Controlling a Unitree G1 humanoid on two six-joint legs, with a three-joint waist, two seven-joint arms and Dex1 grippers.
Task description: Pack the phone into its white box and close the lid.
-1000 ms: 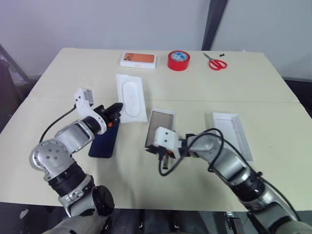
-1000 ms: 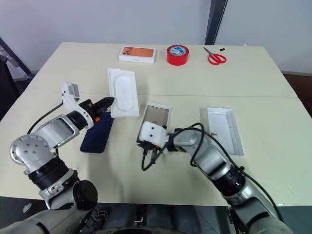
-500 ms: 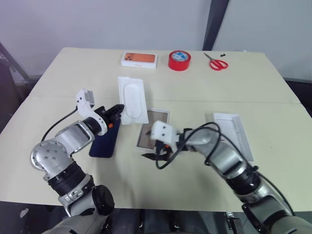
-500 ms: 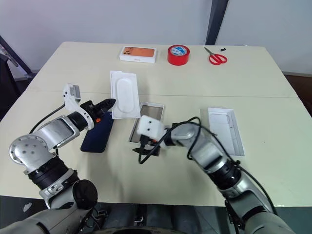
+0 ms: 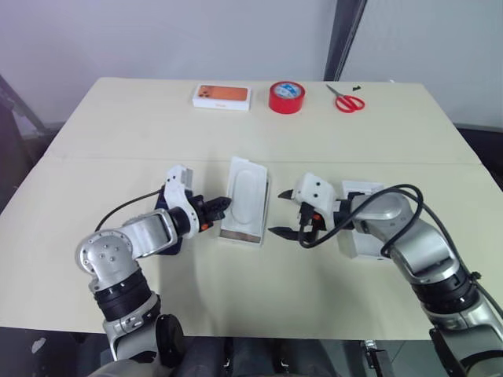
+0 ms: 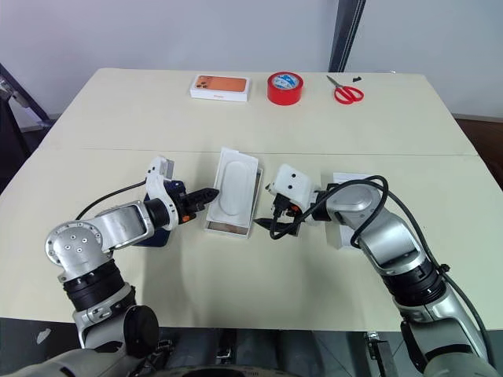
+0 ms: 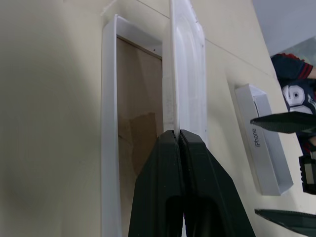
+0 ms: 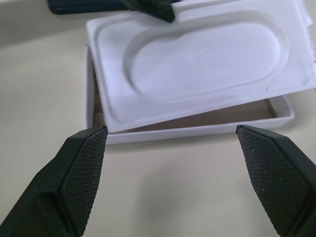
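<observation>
Lighting the tabletop point(image 5: 118, 118) evenly and brightly from overhead, casting only soft, short shadows; blurring the near black fingers point(image 7: 163, 197) slightly in the left wrist view.

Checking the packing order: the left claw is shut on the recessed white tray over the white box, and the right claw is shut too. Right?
Not quite. The right claw is open, its fingers wide apart in the right wrist view. The left claw is indeed shut on the recessed white tray, held over the white box.

White box point(image 5: 241, 232) with tan floor; red tape roll point(image 5: 284, 96); red-handled scissors point(image 5: 346, 100).
</observation>
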